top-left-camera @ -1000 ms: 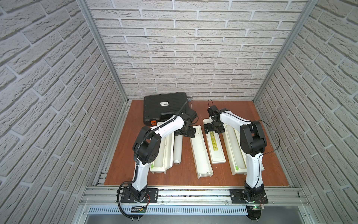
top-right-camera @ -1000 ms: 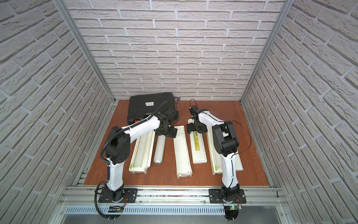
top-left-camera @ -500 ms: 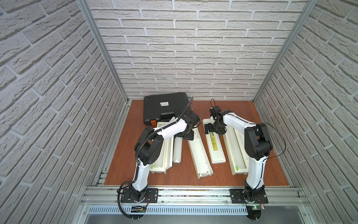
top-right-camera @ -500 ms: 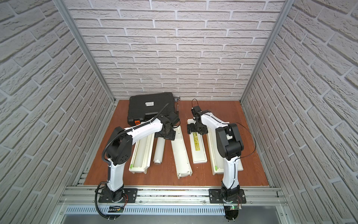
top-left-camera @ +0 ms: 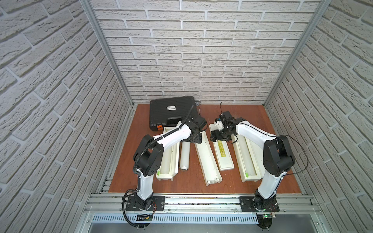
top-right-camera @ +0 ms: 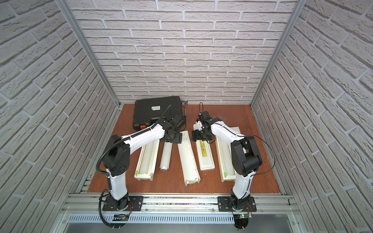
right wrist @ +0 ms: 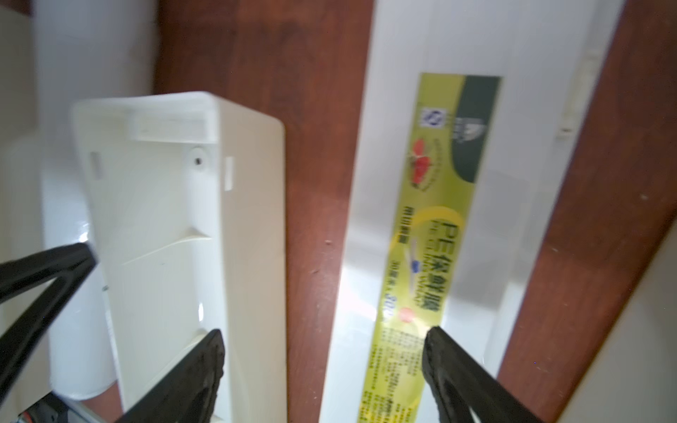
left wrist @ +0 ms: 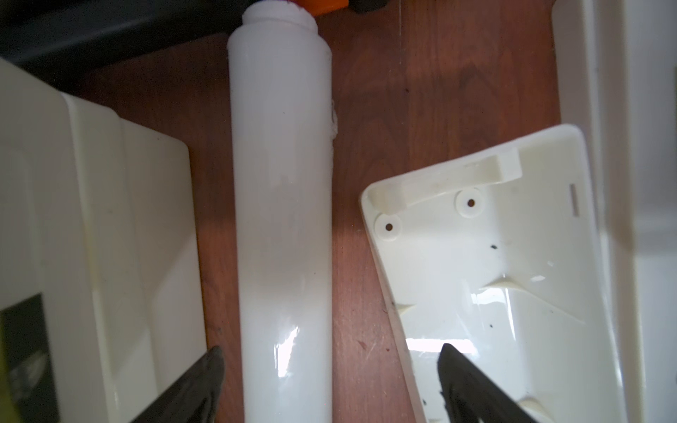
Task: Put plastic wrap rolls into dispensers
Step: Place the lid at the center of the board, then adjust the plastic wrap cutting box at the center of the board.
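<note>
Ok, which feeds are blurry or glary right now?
Right wrist view: motion-blurred, the yellow-green label smeared. Left wrist view: sharp, with a bright glare patch on the plastic wrap roll. Both top views: crisp, evenly lit, wide-angle bending at the brick walls.

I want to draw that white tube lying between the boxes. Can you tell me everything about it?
The plastic wrap roll is a long, smooth, shiny white cylinder with a narrower stub at each end. It lies flat on the brown table between the leftmost dispenser and the slanted empty dispenser, with gaps either side. The left gripper straddles it, jaws open, not touching it.
</note>
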Action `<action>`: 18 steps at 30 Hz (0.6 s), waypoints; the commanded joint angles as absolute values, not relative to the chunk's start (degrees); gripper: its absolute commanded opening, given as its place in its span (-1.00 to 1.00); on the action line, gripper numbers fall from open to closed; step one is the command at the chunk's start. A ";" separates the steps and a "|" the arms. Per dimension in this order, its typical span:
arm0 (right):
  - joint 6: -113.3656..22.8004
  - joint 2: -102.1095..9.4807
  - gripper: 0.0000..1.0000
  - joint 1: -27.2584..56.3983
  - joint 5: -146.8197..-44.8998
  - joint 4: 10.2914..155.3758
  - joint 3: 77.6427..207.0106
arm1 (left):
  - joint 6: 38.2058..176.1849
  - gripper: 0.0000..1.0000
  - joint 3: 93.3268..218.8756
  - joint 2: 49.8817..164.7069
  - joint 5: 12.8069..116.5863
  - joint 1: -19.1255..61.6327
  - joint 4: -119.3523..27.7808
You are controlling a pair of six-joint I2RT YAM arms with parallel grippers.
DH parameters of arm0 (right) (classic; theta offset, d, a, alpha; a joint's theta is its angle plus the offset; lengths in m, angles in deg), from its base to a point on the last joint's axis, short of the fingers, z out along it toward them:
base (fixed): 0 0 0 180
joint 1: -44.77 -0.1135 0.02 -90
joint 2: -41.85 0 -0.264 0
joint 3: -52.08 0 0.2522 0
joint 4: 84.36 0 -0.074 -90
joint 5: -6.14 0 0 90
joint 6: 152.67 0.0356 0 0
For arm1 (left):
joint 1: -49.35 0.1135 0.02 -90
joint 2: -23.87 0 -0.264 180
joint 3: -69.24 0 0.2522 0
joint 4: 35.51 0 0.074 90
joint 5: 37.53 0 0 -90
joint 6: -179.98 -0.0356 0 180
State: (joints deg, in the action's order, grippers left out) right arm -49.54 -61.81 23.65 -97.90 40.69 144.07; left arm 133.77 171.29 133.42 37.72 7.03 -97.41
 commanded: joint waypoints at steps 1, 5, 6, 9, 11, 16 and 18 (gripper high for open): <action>-52.76 -58.53 0.69 21.53 -100.36 42.09 142.54 | 134.88 0.75 170.25 131.93 36.58 7.45 -96.82; -52.70 -60.60 0.61 20.81 -100.34 41.98 142.57 | 135.37 0.70 169.44 131.53 36.68 7.77 -96.29; -52.17 -61.85 0.57 20.34 -99.92 41.77 143.26 | 135.53 0.69 169.52 131.67 36.73 7.88 -96.39; -50.81 -65.86 0.34 18.18 -95.06 40.01 146.53 | 135.39 0.68 169.48 131.79 37.08 8.00 -96.17; -49.82 -67.64 0.21 17.15 -91.72 38.99 148.16 | 135.24 0.68 169.57 131.81 37.08 8.07 -96.03; -42.67 -68.46 -0.09 16.90 -85.67 38.65 148.19 | 134.89 0.68 169.56 131.95 37.30 8.31 -95.94; -40.89 -68.73 -0.16 17.00 -83.82 37.41 148.41 | 134.81 0.68 169.39 132.14 37.65 8.65 -95.88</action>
